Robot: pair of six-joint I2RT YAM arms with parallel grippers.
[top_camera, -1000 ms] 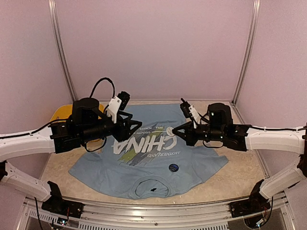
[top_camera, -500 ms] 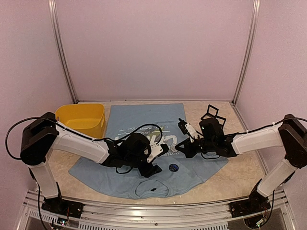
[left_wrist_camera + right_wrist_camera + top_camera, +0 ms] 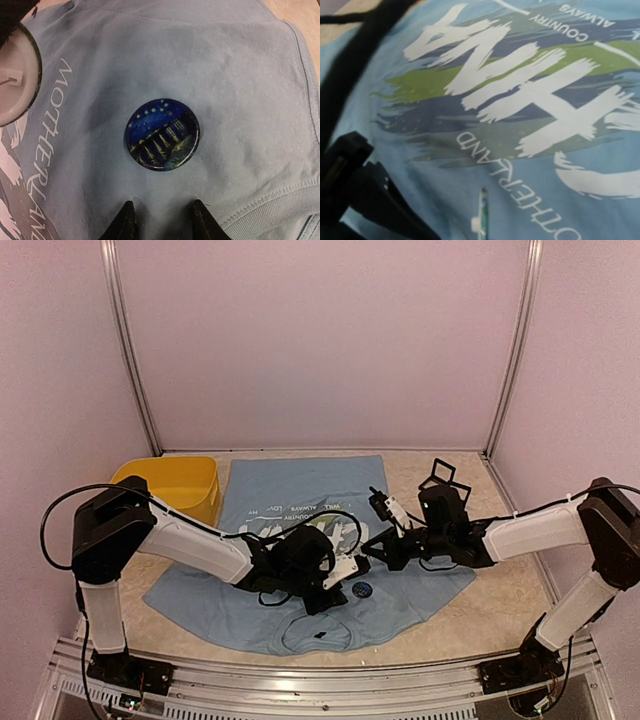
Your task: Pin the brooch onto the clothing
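The light blue T-shirt (image 3: 290, 480) lies flat with its collar toward me. A round dark blue brooch (image 3: 362, 589) with yellow streaks lies face up on it below the lettering. In the left wrist view this brooch (image 3: 162, 134) sits just ahead of my open, empty left gripper (image 3: 164, 220), whose fingertips rest low over the cloth. My left gripper (image 3: 345, 582) is beside the brooch. My right gripper (image 3: 372, 548) hovers over the print. It holds a second round brooch, seen edge-on (image 3: 481, 216) and as a white back (image 3: 15, 80). Its fingers are out of its wrist view.
A yellow bin (image 3: 170, 485) stands at the back left beside the shirt. The shirt's ribbed collar (image 3: 280, 210) is just right of my left fingertips. Both arms meet low over the middle of the shirt, with the left arm dark along the right wrist view's left side (image 3: 355, 190).
My left arm came down from the raised left side and reached across the shirt to the blue brooch. My right arm lowered and extended toward the print.
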